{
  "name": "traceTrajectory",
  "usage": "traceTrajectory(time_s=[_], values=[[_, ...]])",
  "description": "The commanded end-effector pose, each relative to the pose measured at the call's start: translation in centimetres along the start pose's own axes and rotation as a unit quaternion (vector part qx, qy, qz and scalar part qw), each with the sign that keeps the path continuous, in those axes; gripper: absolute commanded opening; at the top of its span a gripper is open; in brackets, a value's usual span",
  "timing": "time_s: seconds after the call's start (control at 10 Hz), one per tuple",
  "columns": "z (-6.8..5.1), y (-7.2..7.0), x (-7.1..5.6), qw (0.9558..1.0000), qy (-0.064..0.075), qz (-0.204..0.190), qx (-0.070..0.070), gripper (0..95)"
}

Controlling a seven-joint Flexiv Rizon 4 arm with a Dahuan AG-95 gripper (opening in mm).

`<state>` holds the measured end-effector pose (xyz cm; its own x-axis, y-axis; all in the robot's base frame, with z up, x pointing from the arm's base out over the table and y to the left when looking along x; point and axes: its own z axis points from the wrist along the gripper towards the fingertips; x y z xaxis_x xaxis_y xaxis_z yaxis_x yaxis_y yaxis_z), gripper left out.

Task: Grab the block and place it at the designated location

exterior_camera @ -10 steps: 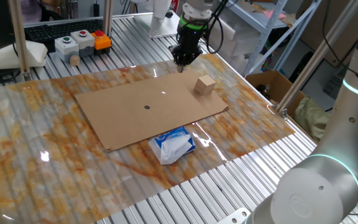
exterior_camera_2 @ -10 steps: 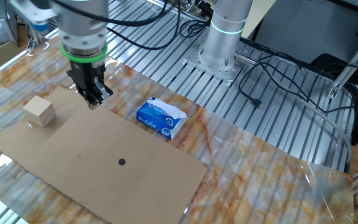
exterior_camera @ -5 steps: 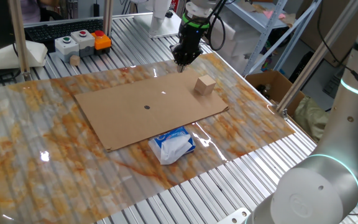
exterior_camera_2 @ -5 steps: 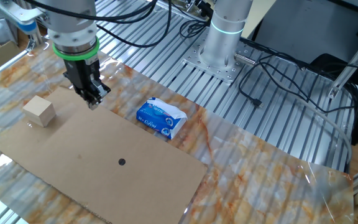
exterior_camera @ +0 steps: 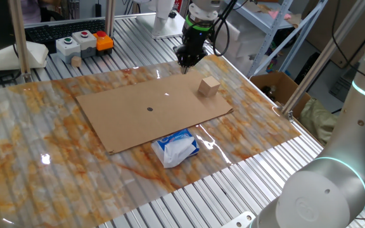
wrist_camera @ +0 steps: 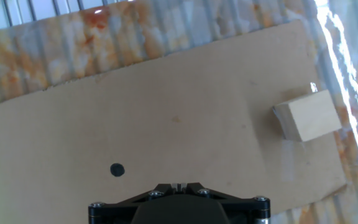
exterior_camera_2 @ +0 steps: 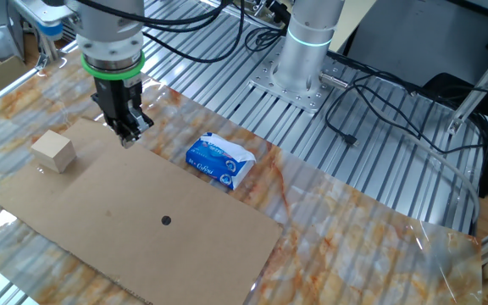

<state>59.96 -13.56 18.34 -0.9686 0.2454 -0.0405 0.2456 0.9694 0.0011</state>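
Cardboard sheet [exterior_camera: 170,117], block [exterior_camera: 209,86] near its edge, hand [exterior_camera: 185,62] apart

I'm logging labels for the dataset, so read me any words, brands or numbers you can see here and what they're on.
Blue-and-white tissue packet: white lettering on the blue face, small and blurred, roughly "Cofeni".
Button box: no legible labels.
Block, cardboard sheet, black dot: no text.

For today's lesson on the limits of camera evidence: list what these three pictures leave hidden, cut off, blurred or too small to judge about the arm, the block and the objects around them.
- Gripper: the finer detail of the shut jaws; too small and dark in both fixed views, cut off by the bottom edge in the hand view.
- Block: its underside and far faces, in every view.
- Tissue packet: most of its print is too small to read.
- Black dot: whether printed or stuck on; too small.
- Control box: button labels too small.
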Motion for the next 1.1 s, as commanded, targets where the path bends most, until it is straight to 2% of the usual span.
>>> traceTrajectory(time_s=[0.1,0.5,0.7,1.1], values=[[0.0,-0.4,-0.2,1.0,0.002,-0.003,0.0,0.0],[-0.3,-2.8,-1.8,0.9992,0.004,-0.039,0.0,0.0],[-0.3,-4.7,-2.7,0.9971,0.004,-0.076,-0.001,0.0],[-0.2,-6.9,-3.6,0.9935,0.002,-0.114,-0.002,0.0]])
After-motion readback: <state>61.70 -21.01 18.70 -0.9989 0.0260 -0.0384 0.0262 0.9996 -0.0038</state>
